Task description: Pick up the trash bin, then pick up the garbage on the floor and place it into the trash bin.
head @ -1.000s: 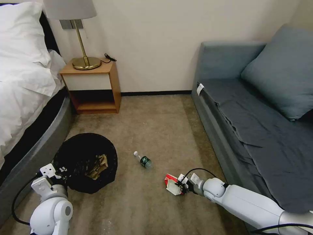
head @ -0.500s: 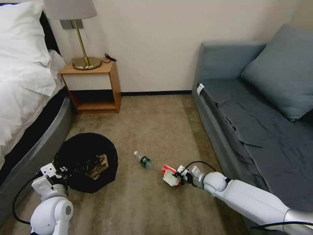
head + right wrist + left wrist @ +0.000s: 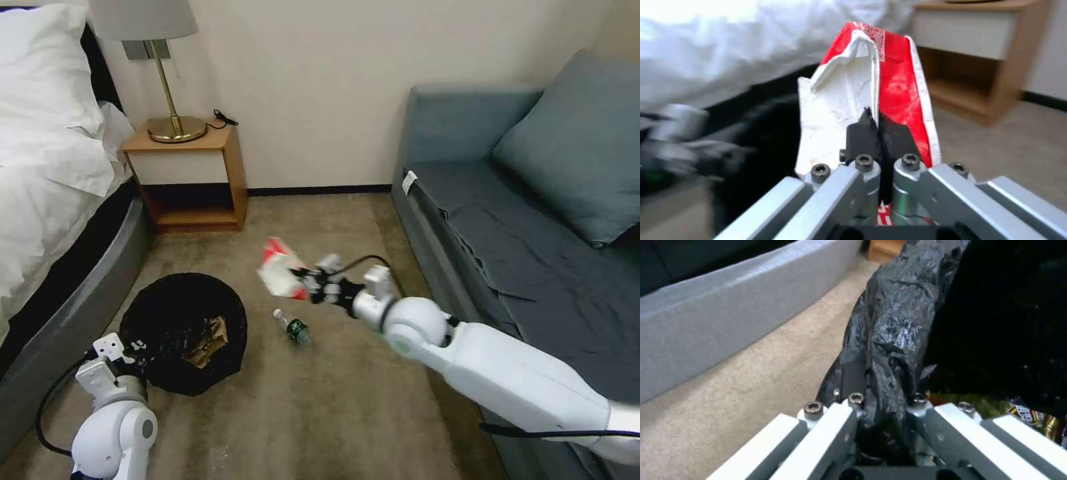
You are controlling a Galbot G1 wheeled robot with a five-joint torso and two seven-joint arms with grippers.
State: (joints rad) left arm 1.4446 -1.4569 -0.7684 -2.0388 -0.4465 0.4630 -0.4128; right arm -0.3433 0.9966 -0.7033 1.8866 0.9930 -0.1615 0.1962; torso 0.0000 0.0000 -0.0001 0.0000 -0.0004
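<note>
Wrapper (image 3: 280,275) red and white; trash bin (image 3: 183,331) glossy black; bottle (image 3: 292,326) green label

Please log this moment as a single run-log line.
left gripper: shut on trash bin rim | right gripper: shut on red-and-white wrapper, airborne | bottle: on floor

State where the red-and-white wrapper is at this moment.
In the head view the red-and-white wrapper is off the floor, pinched in the right gripper, above the carpet between the trash bin and the sofa, just beyond the small bottle.
</note>
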